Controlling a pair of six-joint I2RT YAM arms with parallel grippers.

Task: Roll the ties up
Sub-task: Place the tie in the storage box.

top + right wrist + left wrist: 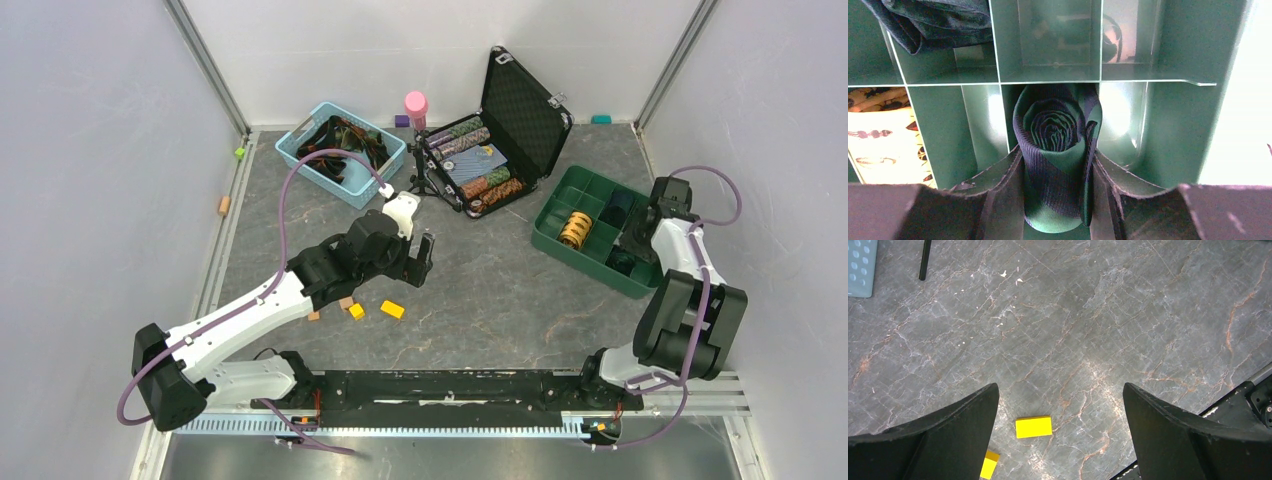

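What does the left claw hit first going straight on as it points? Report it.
Probably the bare tabletop: the open left claw points down at it with nothing between. A yellow block sits close by, possibly off that line; depth is unclear.

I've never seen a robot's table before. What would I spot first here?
Probably the rolled green-and-navy tie, squeezed in the right hand inside a pocket of the green tray on the right. Next comes the open black case at the back with colourful rolls inside. The left hand is open near a yellow block.
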